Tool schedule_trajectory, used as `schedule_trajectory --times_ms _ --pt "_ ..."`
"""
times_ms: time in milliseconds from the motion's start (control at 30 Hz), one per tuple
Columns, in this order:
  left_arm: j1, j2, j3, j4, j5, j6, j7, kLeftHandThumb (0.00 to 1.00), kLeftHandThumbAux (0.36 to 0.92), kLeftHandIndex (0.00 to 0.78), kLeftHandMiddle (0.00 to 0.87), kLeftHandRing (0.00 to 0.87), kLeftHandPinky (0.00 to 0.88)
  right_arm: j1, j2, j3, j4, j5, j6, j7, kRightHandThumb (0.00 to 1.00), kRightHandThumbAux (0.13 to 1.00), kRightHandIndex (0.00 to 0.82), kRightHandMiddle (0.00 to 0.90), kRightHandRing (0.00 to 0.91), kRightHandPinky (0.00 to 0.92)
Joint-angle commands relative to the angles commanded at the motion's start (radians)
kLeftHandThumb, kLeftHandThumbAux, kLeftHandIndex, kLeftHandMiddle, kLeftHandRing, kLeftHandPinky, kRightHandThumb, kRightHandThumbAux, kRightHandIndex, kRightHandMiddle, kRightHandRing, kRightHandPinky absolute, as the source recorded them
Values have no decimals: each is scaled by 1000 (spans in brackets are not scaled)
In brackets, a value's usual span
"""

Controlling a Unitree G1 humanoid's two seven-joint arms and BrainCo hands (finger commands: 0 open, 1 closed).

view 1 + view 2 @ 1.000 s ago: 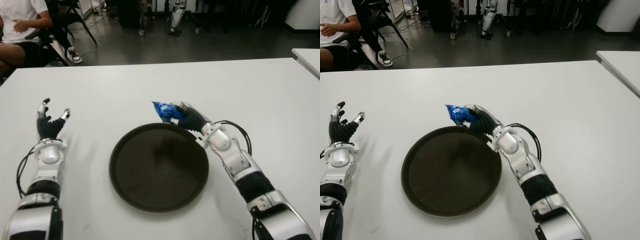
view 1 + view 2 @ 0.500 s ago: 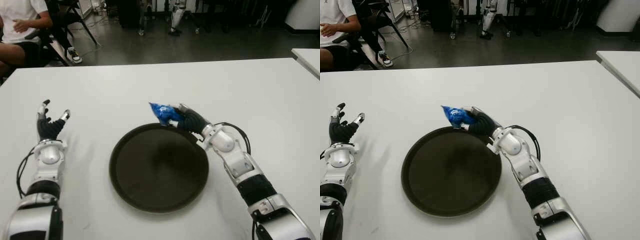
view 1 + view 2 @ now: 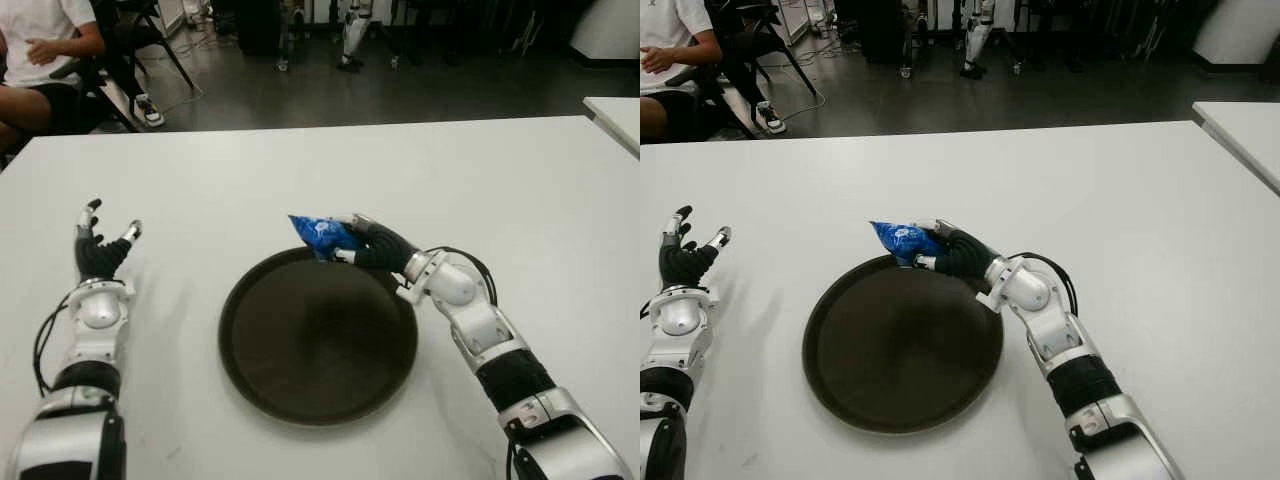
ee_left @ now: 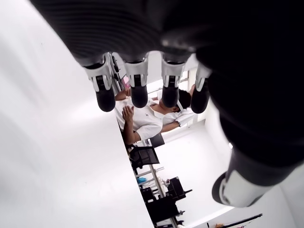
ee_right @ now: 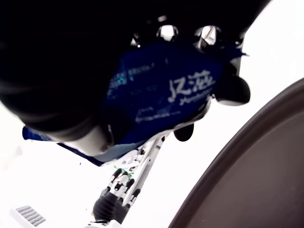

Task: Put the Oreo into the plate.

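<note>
Blue wrapper showing, the Oreo pack [image 3: 320, 234] is sitting clenched in the right hand [image 3: 372, 245], which is holding it just over the far rim of the dark round plate [image 3: 318, 336]. Over by the white table's [image 3: 520, 190] left side, the left hand [image 3: 100, 250] is showing with fingers spread, gripping nothing.

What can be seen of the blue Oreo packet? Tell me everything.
The Oreo packet is a small blue pouch of glossy, crinkled wrapping with white printing on it. The right hand grips it, fingers curled around one end, while the pointed free end sticks out toward the robot's left. It shows at the far rim of the dark round plate, not yet lying in it.
</note>
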Motion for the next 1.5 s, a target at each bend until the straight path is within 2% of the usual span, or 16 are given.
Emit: schedule_trajectory --times_ms 300,600,933,1333,1500 --pt "4 -1 -4 -8 5 -12 3 0 720 2 0 0 0 0 0 -1 -13 -1 23 5 858 669 426 539 864 847" --pt "6 -1 -8 -8 14 -9 19 0 692 3 0 0 0 0 2 5 -18 11 33 47 858 668 430 546 867 854" --pt "3 -3 -5 -6 11 3 28 0 715 0 0 0 0 6 -4 9 -59 1 91 68 858 668 433 546 875 863" --pt "-1 -3 -3 -3 4 15 20 0 693 0 0 0 0 3 -11 18 -58 -21 69 56 858 668 429 549 869 858" --pt "0 -3 -2 -8 2 15 18 0 692 0 0 0 0 7 -9 25 -79 -22 116 62 858 668 430 548 870 859"
